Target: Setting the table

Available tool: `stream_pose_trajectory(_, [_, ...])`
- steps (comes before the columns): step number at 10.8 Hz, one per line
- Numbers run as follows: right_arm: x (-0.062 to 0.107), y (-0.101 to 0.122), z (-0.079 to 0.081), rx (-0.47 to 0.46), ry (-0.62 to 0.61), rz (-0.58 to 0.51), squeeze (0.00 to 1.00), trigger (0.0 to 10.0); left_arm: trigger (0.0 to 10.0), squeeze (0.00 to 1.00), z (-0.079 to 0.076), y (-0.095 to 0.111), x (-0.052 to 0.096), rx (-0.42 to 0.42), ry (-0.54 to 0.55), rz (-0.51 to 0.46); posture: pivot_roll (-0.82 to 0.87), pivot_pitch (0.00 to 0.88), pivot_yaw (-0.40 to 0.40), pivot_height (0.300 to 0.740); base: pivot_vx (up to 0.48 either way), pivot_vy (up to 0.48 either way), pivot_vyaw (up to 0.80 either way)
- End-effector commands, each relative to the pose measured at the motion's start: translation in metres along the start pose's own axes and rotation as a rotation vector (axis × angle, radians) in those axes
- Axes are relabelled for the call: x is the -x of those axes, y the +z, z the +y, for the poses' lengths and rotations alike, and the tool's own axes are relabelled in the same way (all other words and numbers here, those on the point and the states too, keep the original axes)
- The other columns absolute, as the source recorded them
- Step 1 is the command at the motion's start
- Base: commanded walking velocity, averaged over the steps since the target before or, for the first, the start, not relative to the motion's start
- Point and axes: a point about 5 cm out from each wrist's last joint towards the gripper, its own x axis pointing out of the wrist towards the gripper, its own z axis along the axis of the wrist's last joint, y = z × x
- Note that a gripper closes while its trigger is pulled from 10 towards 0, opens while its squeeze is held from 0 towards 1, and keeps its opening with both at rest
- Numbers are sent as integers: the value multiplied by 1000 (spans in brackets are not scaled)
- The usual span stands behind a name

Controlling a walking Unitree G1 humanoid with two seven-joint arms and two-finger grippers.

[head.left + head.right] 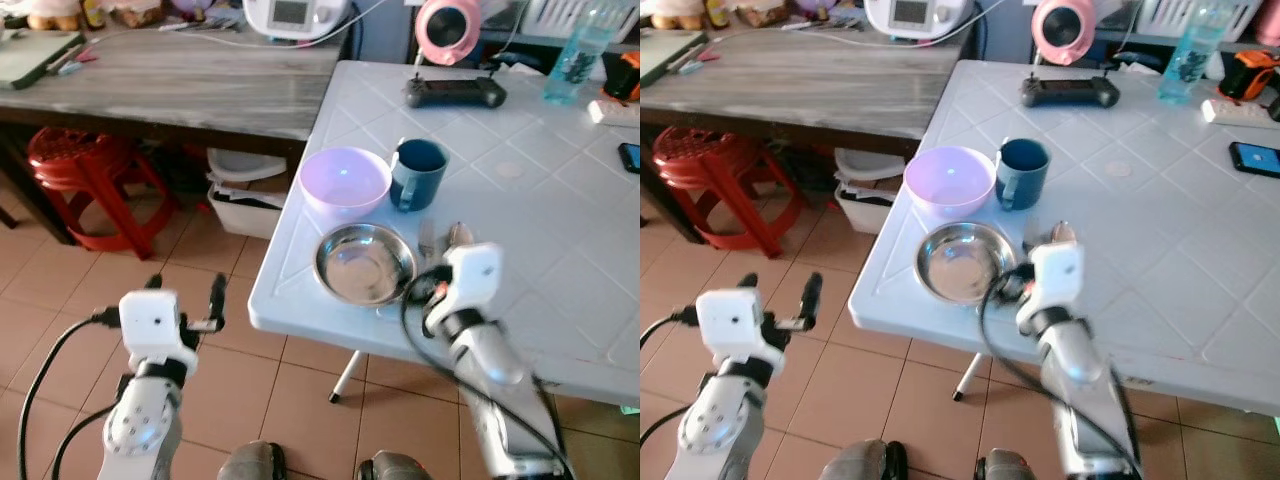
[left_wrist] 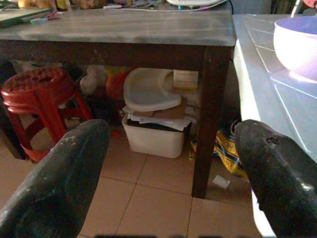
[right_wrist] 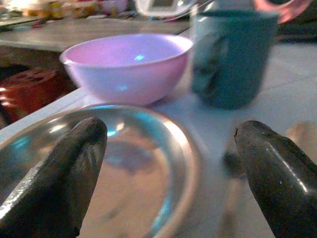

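A steel bowl [image 1: 364, 263] sits near the front left corner of the white table [image 1: 560, 230]. Just behind it stand a lilac plastic bowl [image 1: 345, 180] and a dark blue mug [image 1: 417, 172]. Two small utensils [image 1: 458, 236] lie right of the steel bowl, partly hidden by my right wrist. My right gripper [image 3: 168, 168] is open, low over the steel bowl's [image 3: 124, 168] right rim, with the lilac bowl [image 3: 129, 64] and mug [image 3: 233, 59] ahead. My left gripper [image 1: 185, 290] is open and holds nothing, out over the floor left of the table.
A wooden table [image 1: 180, 70] stands at the left with a red stool [image 1: 85, 170] and a white bin [image 1: 245, 195] under it. A game controller [image 1: 455, 93], water bottle [image 1: 578, 55] and phone [image 1: 630, 157] lie farther back on the white table.
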Motion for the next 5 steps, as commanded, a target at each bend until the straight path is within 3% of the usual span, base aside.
stream_pose_trajectory(1, [1,4,2,-37,30,-5,0,10000,10000,0,2,5,0,-13,-2,-14,35,138,43,740,0,0,0])
stream_pose_trajectory(5, [11,-3,-6,-102,23,51,0,10000,10000,0,-2,5,-1,-5,-19,-14,31,148,43,740,0,0,0])
